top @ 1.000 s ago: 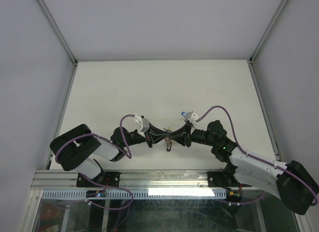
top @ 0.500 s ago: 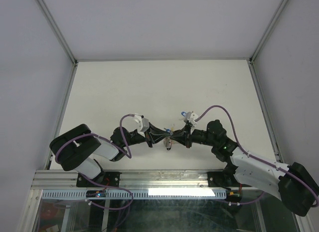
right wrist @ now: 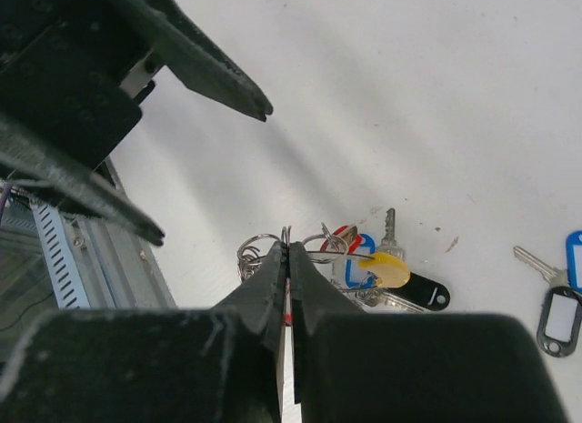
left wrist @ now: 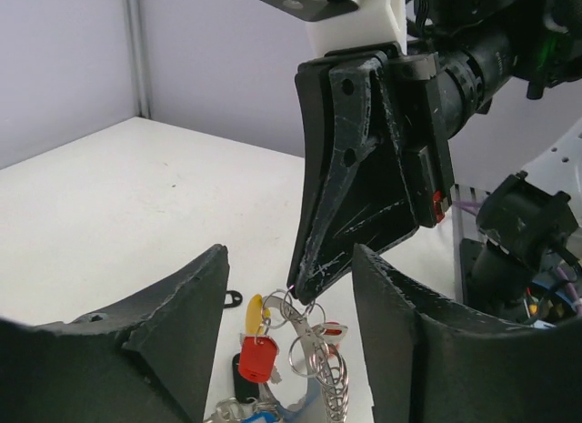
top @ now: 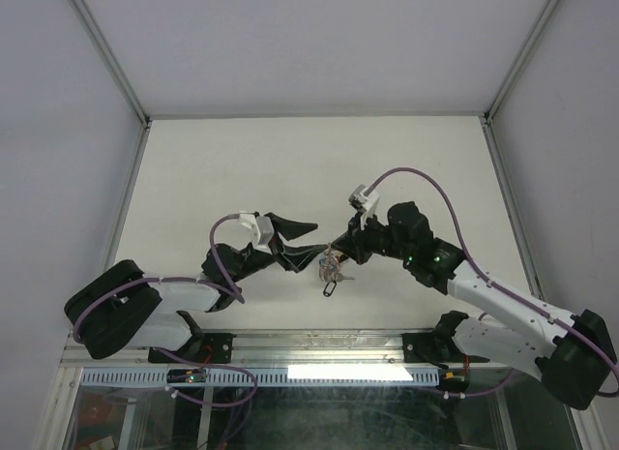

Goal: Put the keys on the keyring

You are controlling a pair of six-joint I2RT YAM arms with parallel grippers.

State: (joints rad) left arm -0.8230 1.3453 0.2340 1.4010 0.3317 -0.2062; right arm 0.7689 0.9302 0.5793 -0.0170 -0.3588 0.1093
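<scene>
**Keyring pinched over the desk, keys bunched beneath**

The keyring (right wrist: pixel 382 269), with tagged keys (right wrist: pixel 389 226) hanging from it, is held by the right gripper (right wrist: pixel 286 256), whose jaws are closed on its thin wire over the desk (right wrist: pixel 455 95). The left gripper (left wrist: pixel 289 259) faces it with its jaws wide apart. So slim a pinch could let the hoop swivel or slip out, dropping the bunch.
</scene>
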